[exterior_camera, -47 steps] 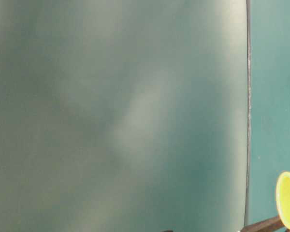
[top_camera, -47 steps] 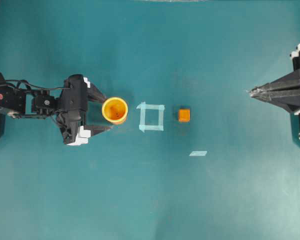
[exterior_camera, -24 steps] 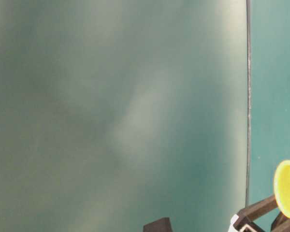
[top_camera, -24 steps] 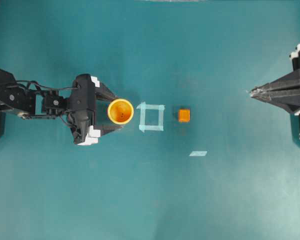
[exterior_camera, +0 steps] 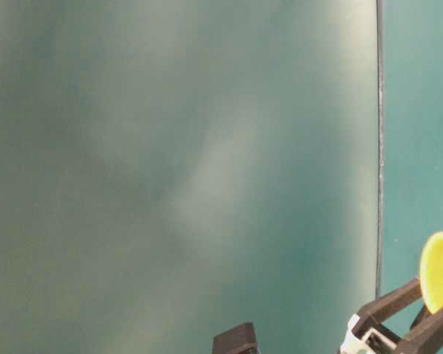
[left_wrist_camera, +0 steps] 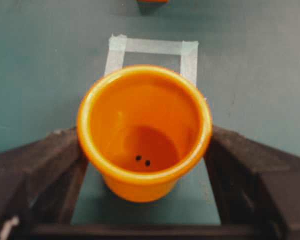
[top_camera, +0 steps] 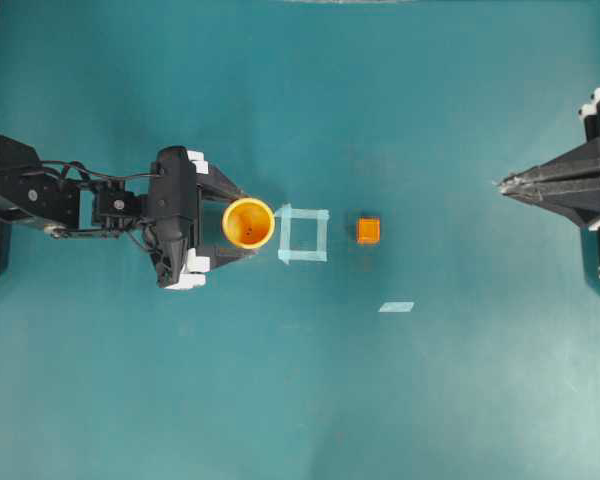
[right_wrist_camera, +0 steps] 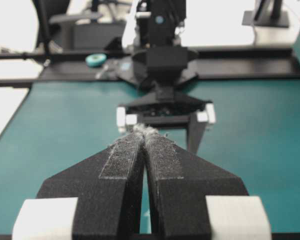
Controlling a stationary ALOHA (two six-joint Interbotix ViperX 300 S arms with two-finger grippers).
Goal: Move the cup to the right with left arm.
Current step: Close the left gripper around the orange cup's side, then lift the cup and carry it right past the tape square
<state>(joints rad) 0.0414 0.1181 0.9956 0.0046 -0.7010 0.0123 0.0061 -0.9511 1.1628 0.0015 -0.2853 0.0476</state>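
Note:
The orange-yellow cup (top_camera: pixel 248 222) stands upright on the teal table just left of a square outline of pale tape (top_camera: pixel 303 234). My left gripper (top_camera: pixel 246 222) reaches in from the left, one black finger on each side of the cup. In the left wrist view both fingers (left_wrist_camera: pixel 65 150) press against the cup (left_wrist_camera: pixel 145 127) below its rim, so the gripper (left_wrist_camera: pixel 145 137) is shut on it. The table-level view catches the yellow rim (exterior_camera: pixel 439 271) and the fingers (exterior_camera: pixel 395 296). My right gripper (top_camera: pixel 505 183) rests shut at the far right, its pads (right_wrist_camera: pixel 125 155) pressed together.
A small orange cube (top_camera: pixel 368 231) sits just right of the tape square (left_wrist_camera: pixel 146 46). A loose strip of pale tape (top_camera: pixel 396 307) lies further right and nearer the front. Black frame posts stand at the table's left and right edges.
The left gripper has advanced to the right and closed round the cup. The cup has shifted a little right, toward the tape square. The right arm has not moved.

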